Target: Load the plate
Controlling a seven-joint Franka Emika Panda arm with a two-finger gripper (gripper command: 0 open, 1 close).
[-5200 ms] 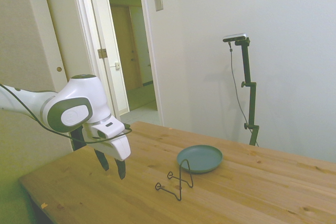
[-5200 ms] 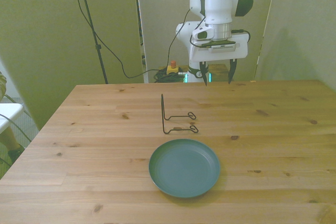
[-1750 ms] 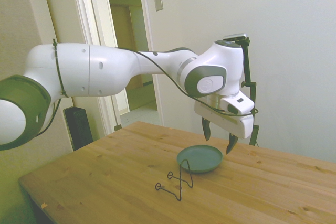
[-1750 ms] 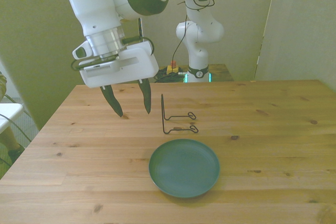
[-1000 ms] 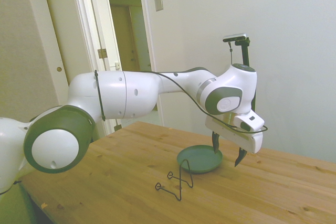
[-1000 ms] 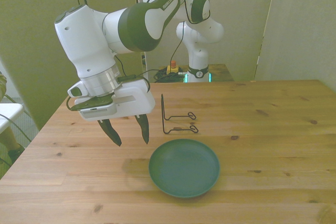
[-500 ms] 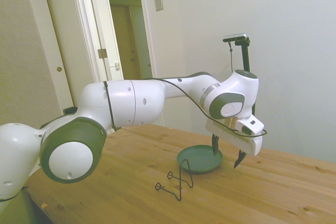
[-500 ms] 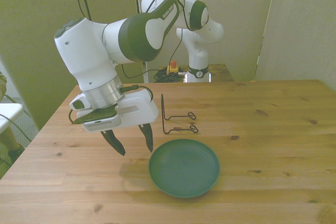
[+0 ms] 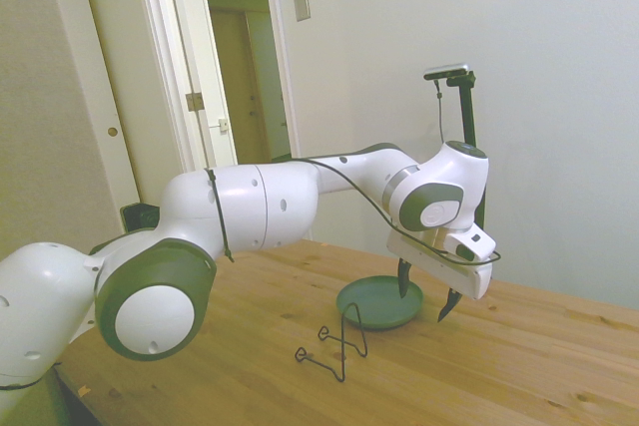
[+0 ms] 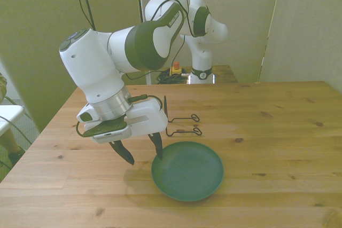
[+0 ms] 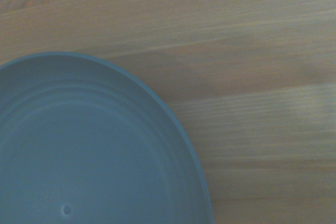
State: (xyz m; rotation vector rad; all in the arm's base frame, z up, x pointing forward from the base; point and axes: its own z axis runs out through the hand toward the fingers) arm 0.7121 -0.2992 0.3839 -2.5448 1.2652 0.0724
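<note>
Fingers were spread when I checked the gripper point(image 10: 143, 153), which hung tilted over the plate's point(image 10: 188, 172) rim on the front view's left: one tip above the rim, the other outside it. I saw the plate flat on the table point(image 10: 278, 132), near the wire stand point(image 10: 179, 120).

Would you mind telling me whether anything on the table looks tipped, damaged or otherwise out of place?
Nothing stands out. The plate lies flat and whole on the table, and the wire stand sits upright behind it in the front view. The open end effector hangs at the plate's rim, on the front view's left.
</note>
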